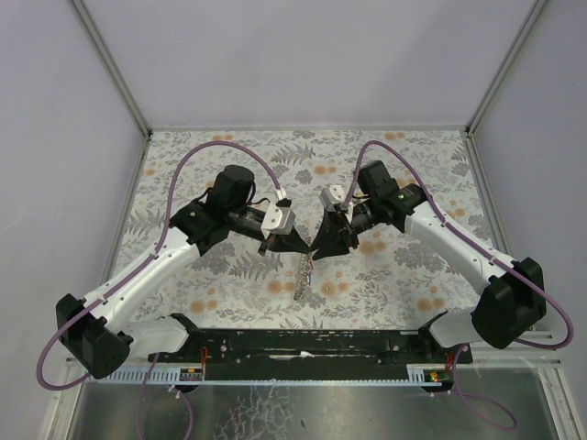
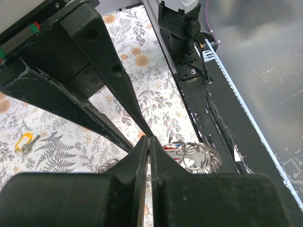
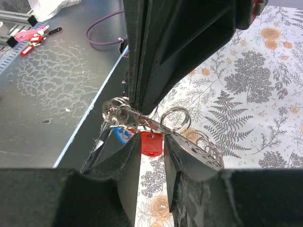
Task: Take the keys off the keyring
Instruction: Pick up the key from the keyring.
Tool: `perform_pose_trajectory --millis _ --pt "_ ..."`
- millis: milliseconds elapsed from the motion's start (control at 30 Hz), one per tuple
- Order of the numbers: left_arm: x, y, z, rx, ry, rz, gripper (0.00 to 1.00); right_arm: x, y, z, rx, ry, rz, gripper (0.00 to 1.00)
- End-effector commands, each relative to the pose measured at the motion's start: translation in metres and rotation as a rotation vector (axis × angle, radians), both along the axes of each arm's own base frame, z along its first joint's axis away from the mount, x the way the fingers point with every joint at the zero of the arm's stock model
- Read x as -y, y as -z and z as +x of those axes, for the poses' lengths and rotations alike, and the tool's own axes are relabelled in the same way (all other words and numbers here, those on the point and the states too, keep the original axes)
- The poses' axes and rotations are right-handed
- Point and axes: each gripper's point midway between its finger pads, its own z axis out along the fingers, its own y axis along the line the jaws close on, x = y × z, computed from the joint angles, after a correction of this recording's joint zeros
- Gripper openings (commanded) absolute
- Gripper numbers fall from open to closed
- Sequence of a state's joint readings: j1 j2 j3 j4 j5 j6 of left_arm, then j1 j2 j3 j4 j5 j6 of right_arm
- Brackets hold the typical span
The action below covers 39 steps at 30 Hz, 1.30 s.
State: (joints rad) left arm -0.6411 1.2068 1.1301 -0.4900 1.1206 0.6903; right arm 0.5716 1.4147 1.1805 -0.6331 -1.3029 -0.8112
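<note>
Left tool (image 2: 149, 142): pressed together, clamped on a wire loop of the ridged grey metal keyring (image 3: 207, 152).
Right tool (image 3: 152, 149): closing on the small red plastic-headed key (image 3: 151, 142), by which the gap between the fingers is filled.
Keyring: held off the floral-print counter (image 1: 413, 174), above its middle, between both tools.
Yellow-tagged key (image 2: 23, 142): laid loose on the counter, well apart from the ring.
</note>
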Motion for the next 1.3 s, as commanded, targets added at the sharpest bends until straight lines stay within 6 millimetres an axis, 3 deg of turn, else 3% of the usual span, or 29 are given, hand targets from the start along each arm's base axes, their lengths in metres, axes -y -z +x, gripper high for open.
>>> perform_pose_trajectory --millis 0,200,467,867,1067,1200,1267 --pt "0.004 -0.015 0.001 0.062 0.006 -0.053 0.00 -0.005 -0.011 -0.002 -0.025 -0.010 0.031 0.31" --pt "0.003 -0.016 0.010 0.083 -0.065 -0.062 0.00 -0.005 -0.012 -0.004 -0.035 -0.013 0.028 0.20" --pt "0.000 -0.017 0.013 0.108 -0.105 -0.062 0.00 -0.002 -0.010 -0.007 -0.009 -0.027 0.025 0.14" --pt "0.003 -0.020 0.014 0.088 -0.101 -0.073 0.00 -0.007 -0.011 -0.005 -0.051 -0.021 0.032 0.16" --pt "0.003 -0.018 0.015 0.079 -0.107 -0.067 0.00 -0.008 -0.011 -0.003 -0.067 -0.008 0.023 0.21" --pt "0.004 -0.019 0.017 0.090 -0.113 -0.073 0.00 -0.008 -0.011 -0.003 -0.070 -0.008 0.024 0.19" --pt "0.003 -0.019 0.017 0.092 -0.116 -0.073 0.00 -0.008 -0.012 -0.003 -0.070 -0.010 0.027 0.12"
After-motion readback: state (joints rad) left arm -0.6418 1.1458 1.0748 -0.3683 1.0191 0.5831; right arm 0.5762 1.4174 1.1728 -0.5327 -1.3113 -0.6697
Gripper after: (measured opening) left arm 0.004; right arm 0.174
